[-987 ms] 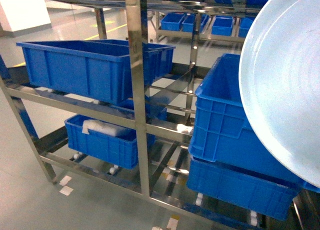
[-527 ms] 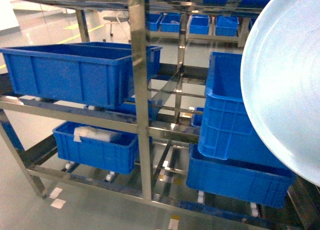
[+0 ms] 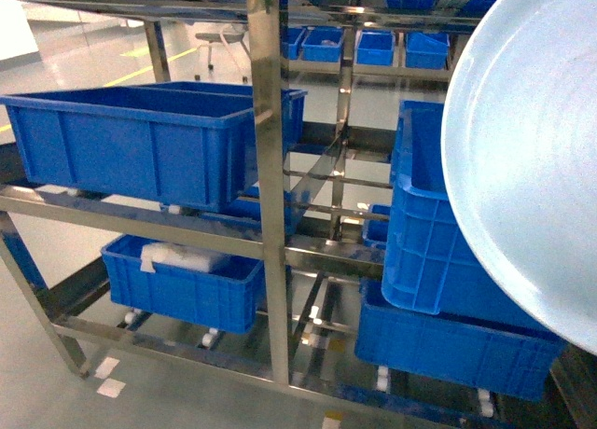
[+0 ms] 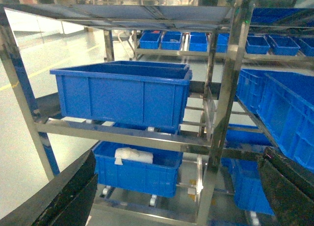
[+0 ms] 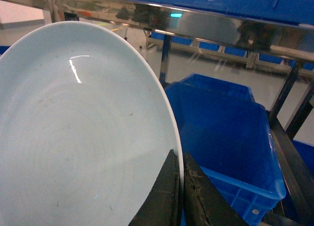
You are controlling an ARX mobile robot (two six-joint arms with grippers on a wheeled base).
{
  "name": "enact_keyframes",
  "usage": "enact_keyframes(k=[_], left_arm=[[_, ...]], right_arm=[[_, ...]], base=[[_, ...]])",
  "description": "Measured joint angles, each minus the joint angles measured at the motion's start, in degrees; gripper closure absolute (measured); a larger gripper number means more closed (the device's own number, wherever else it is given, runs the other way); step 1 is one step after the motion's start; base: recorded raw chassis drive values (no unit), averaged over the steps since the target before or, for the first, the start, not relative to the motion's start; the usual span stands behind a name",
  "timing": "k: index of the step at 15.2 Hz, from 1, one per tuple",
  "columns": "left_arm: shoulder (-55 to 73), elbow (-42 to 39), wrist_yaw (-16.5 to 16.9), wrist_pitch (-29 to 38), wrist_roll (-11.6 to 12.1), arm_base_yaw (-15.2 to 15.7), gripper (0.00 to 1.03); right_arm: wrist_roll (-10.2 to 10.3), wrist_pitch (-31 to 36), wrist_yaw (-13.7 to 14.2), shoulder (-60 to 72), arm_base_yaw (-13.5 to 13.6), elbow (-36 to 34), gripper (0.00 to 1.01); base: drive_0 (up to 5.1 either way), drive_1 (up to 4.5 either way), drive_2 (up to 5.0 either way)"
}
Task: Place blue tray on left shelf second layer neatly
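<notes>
On the left stands the left shelf [image 3: 264, 168], all shiny steel with open rails. I judge its second layer to be the rail level where a big blue crate [image 3: 140, 140] sits, filling most of that side. Under it, on the lower rails, is a smaller blue crate [image 3: 187, 284] with a white bundle [image 3: 182, 256] lying inside. The crates rest on the rails so they do not fall through the gaps.

My left gripper [image 4: 167, 196] hangs in front of the shelf, facing it. Its two dark fingers [image 4: 64, 196] show at the bottom corners of my left wrist view, set wide apart, with nothing between them. It is free, so it can help if I need it.

Past the shiny middle post, more blue crates [image 3: 438, 261] are stacked on the right side.

On the far right is the blue tray [image 3: 532, 159]. It is pale blue and glossy, and it is up in the air, not on any shelf yet. My right gripper [image 5: 179, 186] pinches its rim, fingers closed tight on the thin edge. I hold it tipped up on its side, so it looks huge in my head view.

I think I am carrying it toward the shelf. The big crate leaves little room there, so finding a flat spot may be hard.
</notes>
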Motion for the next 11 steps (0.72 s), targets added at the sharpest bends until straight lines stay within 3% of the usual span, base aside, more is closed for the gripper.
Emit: enact_keyframes(k=[9,11], left_arm=[[0.0,0.0,0.2,0.1,0.0,0.0,0.05],[0.0,0.0,0.1,0.2,0.0,0.0,0.05]], right_arm=[[0.0,0.2,0.0,0.0,0.0,0.0,0.99],[0.0,0.4,0.0,0.3,0.0,0.0,0.99]], base=[[0.1,4.33,-4.1],[0.0,0.0,0.0]])
